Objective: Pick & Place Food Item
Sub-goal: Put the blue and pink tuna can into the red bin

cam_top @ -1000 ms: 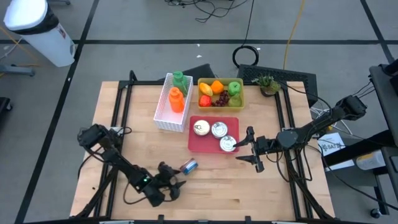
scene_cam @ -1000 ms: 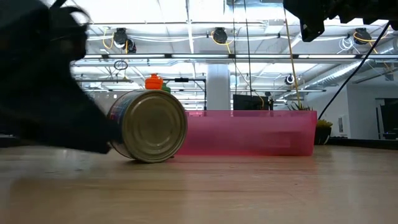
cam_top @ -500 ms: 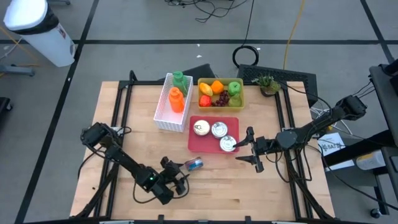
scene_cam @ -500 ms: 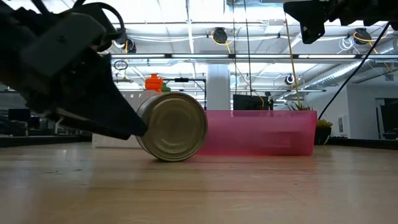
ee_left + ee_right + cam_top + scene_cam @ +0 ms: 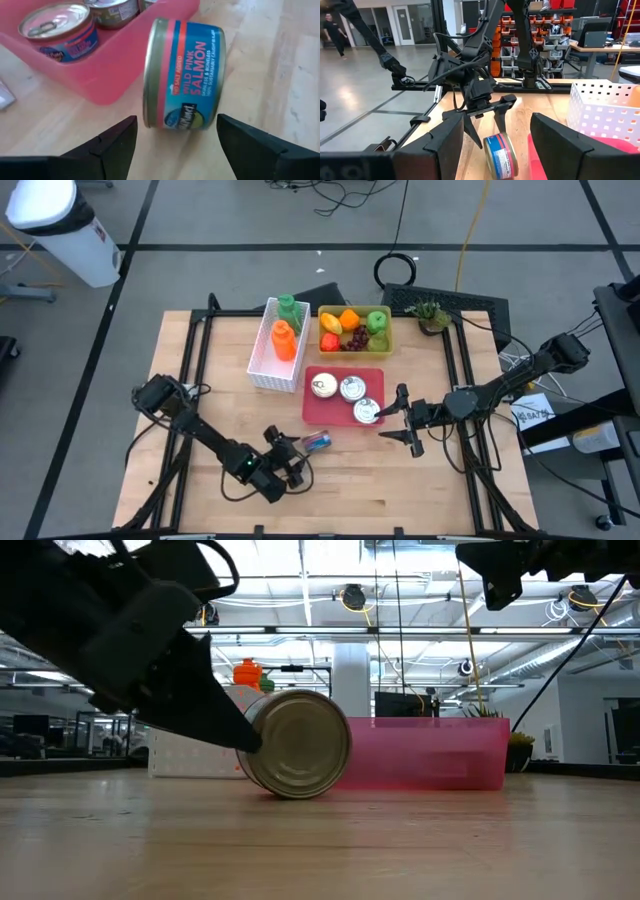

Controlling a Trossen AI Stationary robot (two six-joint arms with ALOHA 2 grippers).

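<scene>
The left gripper (image 5: 176,134) has its fingers wide, the salmon can (image 5: 184,75) lying on its side just ahead; straddle it squarely, probably before closing, beside the pink tray (image 5: 120,60).

A robotics lab: parts-bin shelves (image 5: 547,27), polished concrete floor (image 5: 365,85).
</scene>
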